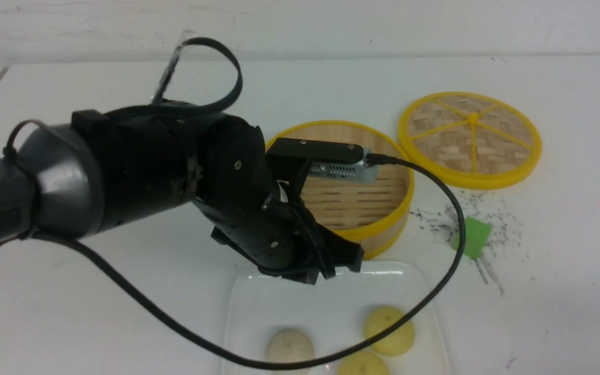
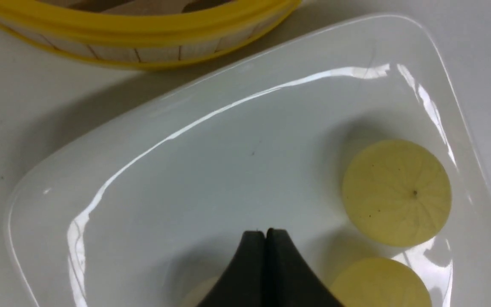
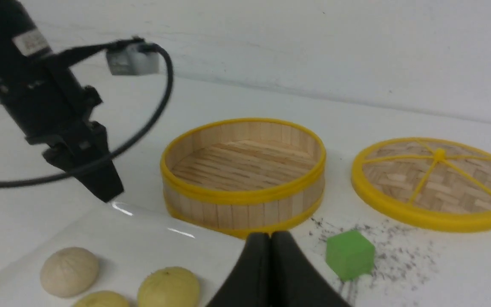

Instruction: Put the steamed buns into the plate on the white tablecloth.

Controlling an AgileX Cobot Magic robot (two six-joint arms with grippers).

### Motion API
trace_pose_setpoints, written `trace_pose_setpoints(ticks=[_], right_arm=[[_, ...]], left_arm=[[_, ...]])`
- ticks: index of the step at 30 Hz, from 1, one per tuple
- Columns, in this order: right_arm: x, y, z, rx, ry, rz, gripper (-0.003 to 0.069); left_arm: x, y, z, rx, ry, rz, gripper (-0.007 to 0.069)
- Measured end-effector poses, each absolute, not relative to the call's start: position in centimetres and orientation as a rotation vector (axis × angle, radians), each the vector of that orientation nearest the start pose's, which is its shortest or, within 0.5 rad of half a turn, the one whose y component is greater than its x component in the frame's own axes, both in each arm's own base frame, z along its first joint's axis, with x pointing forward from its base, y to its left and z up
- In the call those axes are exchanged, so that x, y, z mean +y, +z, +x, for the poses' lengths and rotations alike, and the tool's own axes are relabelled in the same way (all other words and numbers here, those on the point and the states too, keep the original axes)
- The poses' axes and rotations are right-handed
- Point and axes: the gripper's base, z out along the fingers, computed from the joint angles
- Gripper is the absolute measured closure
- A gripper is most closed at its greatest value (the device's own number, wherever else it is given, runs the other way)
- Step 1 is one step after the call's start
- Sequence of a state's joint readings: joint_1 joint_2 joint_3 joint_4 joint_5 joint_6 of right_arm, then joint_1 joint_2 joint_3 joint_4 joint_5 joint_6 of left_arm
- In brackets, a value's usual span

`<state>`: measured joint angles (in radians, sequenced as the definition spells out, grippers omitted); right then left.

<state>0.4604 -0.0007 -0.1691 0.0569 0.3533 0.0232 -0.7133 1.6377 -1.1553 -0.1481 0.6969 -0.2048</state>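
Note:
All three steamed buns lie in the white square plate point(image 1: 258, 307) on the white tablecloth point(image 1: 97, 312): an off-white pleated bun point(image 1: 289, 345) and two pale yellow buns point(image 1: 389, 323) point(image 1: 363, 364). My left gripper point(image 1: 339, 266) hovers over the plate's far edge, shut and empty. In the left wrist view its tips point(image 2: 266, 233) meet above the plate point(image 2: 186, 170), with the yellow buns point(image 2: 397, 192) point(image 2: 382, 283) beside them. My right gripper point(image 3: 270, 235) is shut and empty, near the plate point(image 3: 143, 238) and buns point(image 3: 69, 271) point(image 3: 168, 286); it is out of the front view.
An empty round bamboo steamer basket point(image 1: 383, 213) with a yellow rim stands just behind the plate. Its lid point(image 1: 471, 138) lies flat at the back right. A green cube point(image 1: 472, 237) sits on dark scuff marks right of the basket. A black cable loops over the plate.

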Motion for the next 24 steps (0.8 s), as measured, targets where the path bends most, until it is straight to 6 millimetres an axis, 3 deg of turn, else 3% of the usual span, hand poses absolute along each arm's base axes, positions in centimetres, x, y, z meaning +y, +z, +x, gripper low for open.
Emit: trace_pose_setpoints(ticks=[3,6,10,16,18,24], right_arm=[[1.8,21.2,4.6,1.726,0.307,-0.25,0.0651],[1.4,19.9,4.9,1.772,0.245,-0.194,0.065],[1.0,18.3,5.1,1.826,0.171,-0.109,0.0645],[0.5,17.1,5.2,1.881,0.1,-0.022,0.0636],[0.5,17.1,5.2,1.882,0.097,-0.018,0.0633],[0.5,17.1,5.2,1.888,0.097,-0.017,0.0622]], left_arm=[[-22.8,25.0,25.1,2.648,-0.449,0.568,0.0622],[-22.4,26.2,24.8,2.609,-0.452,0.574,0.0622],[-21.1,29.7,23.7,2.49,-0.462,0.586,0.0622],[-16.8,36.2,20.0,2.286,-0.381,0.625,0.0622],[-15.8,37.3,19.0,2.261,-0.365,0.625,0.0622],[-9.5,41.1,13.2,2.207,-0.255,0.588,0.0622]])
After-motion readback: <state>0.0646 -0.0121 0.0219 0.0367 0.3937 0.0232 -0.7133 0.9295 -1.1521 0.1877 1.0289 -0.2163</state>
